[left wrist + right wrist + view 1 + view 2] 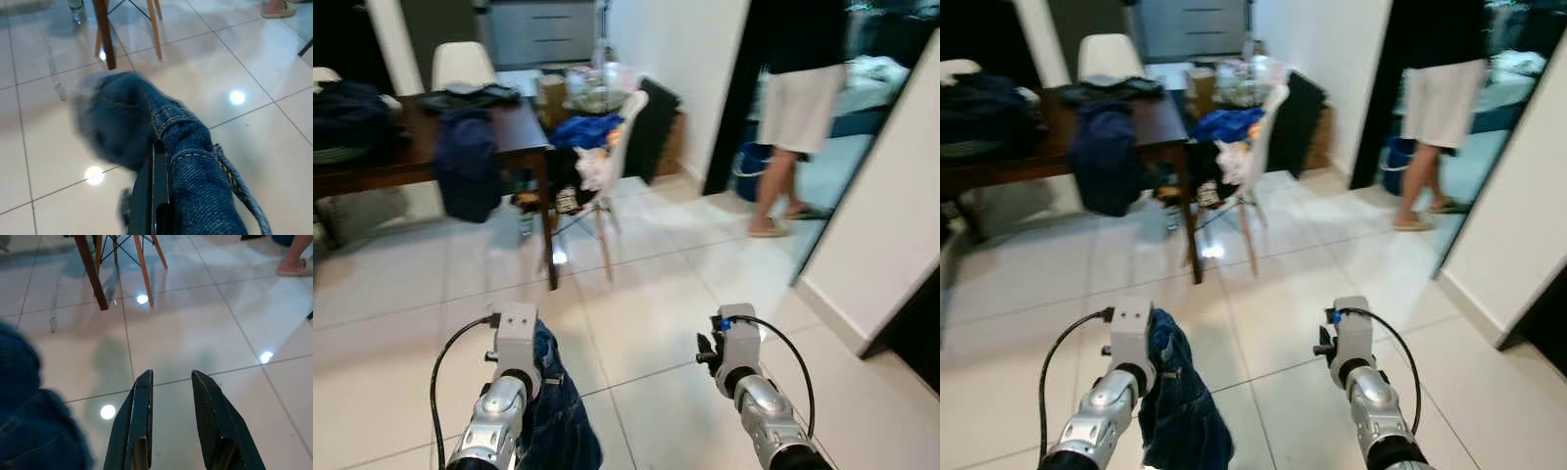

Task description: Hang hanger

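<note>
Glossy white tiled floor with thin grey grout lines, mirroring round ceiling lights as bright spots. Dark brown wooden table at the far left, heaped and draped with dark blue clothes. White moulded chair with pale wooden legs just beside the table's corner, piled with blue and white laundry; a second white chair behind the table. Plain white wall on the right, beside a dark doorway where a person in white shorts stands.

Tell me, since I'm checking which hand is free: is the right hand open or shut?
Open. The right hand has its two fingers apart with bare floor tile between them, holding nothing.
</note>
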Robot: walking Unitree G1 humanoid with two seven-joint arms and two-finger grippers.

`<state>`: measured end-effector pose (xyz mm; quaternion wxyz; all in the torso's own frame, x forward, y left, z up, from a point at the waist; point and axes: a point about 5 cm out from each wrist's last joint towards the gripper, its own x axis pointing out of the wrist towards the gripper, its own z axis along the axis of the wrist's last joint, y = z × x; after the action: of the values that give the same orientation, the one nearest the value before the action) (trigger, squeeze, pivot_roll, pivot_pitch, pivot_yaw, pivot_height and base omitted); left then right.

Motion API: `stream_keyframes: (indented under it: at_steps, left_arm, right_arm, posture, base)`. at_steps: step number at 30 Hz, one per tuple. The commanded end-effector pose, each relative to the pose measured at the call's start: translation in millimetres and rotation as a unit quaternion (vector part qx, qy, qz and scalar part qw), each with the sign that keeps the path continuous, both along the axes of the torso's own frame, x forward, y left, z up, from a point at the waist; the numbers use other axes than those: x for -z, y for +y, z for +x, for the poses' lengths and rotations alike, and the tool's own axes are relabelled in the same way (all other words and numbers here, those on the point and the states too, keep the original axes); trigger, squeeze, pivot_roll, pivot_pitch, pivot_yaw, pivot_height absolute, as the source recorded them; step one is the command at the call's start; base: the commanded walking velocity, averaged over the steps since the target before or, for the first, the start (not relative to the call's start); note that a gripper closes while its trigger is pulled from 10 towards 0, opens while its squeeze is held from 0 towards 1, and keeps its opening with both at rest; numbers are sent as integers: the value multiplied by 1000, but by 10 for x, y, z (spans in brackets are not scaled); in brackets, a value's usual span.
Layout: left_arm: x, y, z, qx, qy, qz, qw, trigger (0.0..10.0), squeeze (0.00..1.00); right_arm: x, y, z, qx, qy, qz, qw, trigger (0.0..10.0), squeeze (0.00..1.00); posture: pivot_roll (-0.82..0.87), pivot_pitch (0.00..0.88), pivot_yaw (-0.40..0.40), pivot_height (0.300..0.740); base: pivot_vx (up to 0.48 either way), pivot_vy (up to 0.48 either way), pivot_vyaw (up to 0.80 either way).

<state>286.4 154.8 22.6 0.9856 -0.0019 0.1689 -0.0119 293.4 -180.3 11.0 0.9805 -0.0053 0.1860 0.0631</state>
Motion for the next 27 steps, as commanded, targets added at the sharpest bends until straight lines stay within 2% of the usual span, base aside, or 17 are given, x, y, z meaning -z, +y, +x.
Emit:
stream_keyframes:
  at_steps: [1, 7, 16, 21, 27]
  left_arm:
    - [-67, 16, 16, -10, -23, -4, 1000, 10000, 0]
    - [-131, 53, 18, -32, -43, -5, 999, 10000, 0]
    - [-233, -1, 43, -16, -62, 0, 998, 10000, 0]
    - [-393, 13, 89, -28, -97, -4, 995, 10000, 0]
    - [-525, 3, 133, -28, -120, -8, 992, 10000, 0]
  right_arm:
    - [-28, 43, 21, -6, -8, 13, 1000, 10000, 0]
    - [-99, 69, 60, -10, -29, 32, 999, 10000, 0]
    - [-264, 75, 170, -9, -61, 44, 997, 10000, 0]
    - [-518, 121, 288, -22, -118, 65, 991, 10000, 0]
    - [-669, 181, 352, -35, -144, 77, 986, 10000, 0]
  posture:
    - [-68, 0, 9, 740]
    - [-71, 0, 11, 740]
    - [-74, 0, 8, 740]
    - [-76, 0, 7, 740]
    - [-74, 0, 2, 740]
  base:
    - [0, 0, 0]
    - [0, 0, 0]
    - [0, 0, 0]
    - [0, 0, 0]
    - [0, 0, 0]
